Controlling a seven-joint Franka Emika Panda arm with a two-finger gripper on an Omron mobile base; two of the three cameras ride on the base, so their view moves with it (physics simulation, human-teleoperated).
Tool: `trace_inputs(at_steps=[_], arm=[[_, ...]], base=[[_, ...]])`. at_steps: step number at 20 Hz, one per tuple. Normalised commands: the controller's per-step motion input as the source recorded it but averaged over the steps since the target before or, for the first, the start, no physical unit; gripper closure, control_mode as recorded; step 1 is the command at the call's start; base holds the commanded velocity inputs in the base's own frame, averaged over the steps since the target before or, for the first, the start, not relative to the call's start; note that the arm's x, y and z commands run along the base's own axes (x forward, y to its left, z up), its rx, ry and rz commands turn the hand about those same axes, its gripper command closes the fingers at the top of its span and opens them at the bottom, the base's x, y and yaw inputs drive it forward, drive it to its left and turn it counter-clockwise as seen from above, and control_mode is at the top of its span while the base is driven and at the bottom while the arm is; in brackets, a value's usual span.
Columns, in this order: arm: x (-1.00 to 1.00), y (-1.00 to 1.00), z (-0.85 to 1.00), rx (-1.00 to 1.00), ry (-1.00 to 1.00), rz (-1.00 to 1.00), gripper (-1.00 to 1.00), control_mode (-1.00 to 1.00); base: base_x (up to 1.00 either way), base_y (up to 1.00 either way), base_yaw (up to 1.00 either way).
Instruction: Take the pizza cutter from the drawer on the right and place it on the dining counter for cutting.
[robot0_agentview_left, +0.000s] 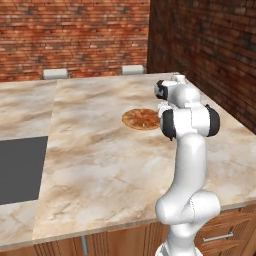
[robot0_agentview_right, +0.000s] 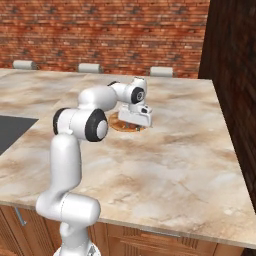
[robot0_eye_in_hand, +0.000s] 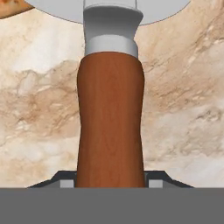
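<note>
While the arm reaches over the dining counter (robot0_agentview_left: 100, 165), its hand (robot0_eye_in_hand: 110, 183) grips the pizza cutter (robot0_eye_in_hand: 110, 118).

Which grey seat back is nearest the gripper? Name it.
The rightmost seat back: the gripper, holding the pizza cutter, hangs before it; others sit further left.

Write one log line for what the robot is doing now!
phase: placing | fingers: shut on pizza cutter | over dining counter | beside pizza
</note>
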Motion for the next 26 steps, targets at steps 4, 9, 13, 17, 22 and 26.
trace_inputs(at_steps=[4,9,13,17,22,26], arm=[[0.74,0.05,-0.6,-0.04,-0.12,0.0,1.0,-1.0],[0.43,0.17,-0.35,-0.13,-0.16,0.0,1.0,-1.0],[0.29,0.23,-0.56,-0.07,-0.11,0.0,1.0,-1.0],[0.14,0.06,-0.67,0.0,-0.03,0.0,1.0,-1.0],[0.01,-0.02,-0.21,0.0,-0.06,0.0,1.0,-1.0],[0.0,-0.02,0.0,0.0,-0.06,-0.01,1.0,-1.0]], base=[[0.0,0.0,0.0],[0.0,0.0,0.0],[0.0,0.0,0.0],[0.0,0.0,0.0],[0.0,0.0,0.0],[0.0,0.0,0.0]])
